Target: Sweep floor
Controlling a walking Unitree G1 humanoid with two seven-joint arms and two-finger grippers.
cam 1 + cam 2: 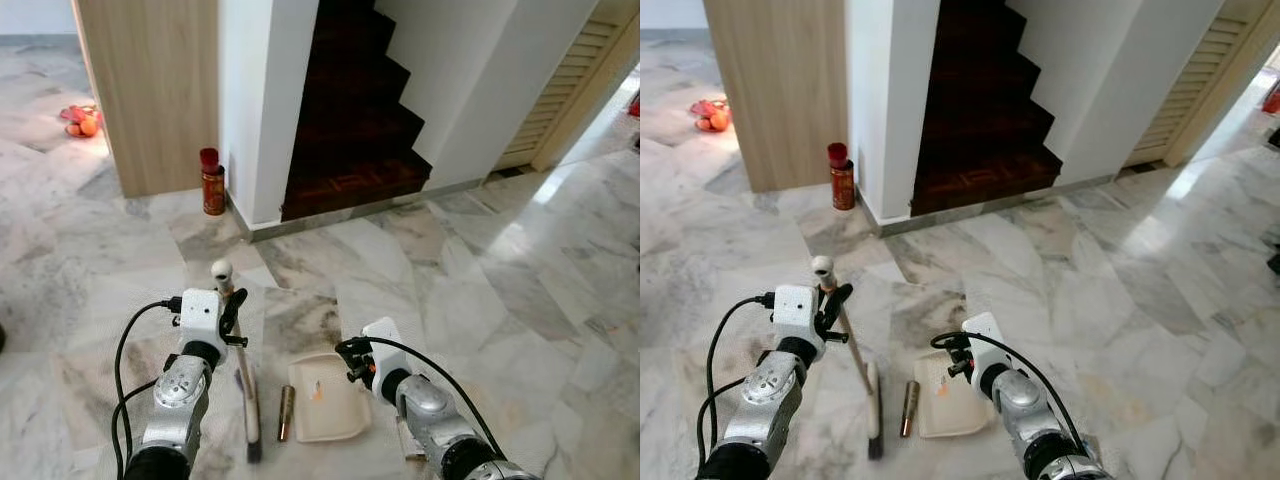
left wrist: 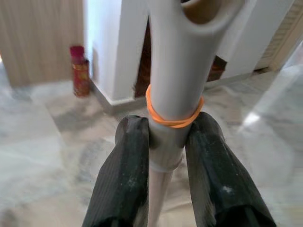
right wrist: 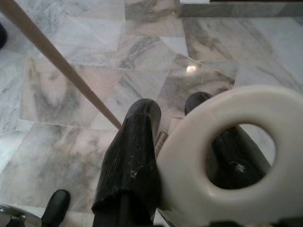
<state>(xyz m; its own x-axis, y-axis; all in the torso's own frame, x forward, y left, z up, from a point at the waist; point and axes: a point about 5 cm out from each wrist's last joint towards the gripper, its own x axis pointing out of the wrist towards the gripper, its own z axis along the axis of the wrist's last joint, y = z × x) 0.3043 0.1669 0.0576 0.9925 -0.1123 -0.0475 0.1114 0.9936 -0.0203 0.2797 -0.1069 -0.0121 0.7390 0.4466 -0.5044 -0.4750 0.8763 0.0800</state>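
Note:
My left gripper (image 1: pixel 232 310) is shut on the broom's pale handle (image 2: pixel 175 85), just under its capped top and an orange rubber band. The stick slants down to the dark broom head (image 1: pixel 250 425) on the marble floor. My right gripper (image 1: pixel 355 362) is shut on the white ring handle (image 3: pixel 213 156) of a cream dustpan (image 1: pixel 340 418), which lies flat on the floor between my arms. A small orange scrap (image 1: pixel 317 390) rests in the pan. A brown cylinder (image 1: pixel 285 412) lies between the broom head and the pan.
Ahead, dark wooden stairs (image 1: pixel 350 130) rise between white walls. A red canister (image 1: pixel 212 182) stands at the wall's foot beside a wooden panel (image 1: pixel 150 90). Orange-red items (image 1: pixel 80 120) lie far left. A louvred door (image 1: pixel 560 90) is at the right.

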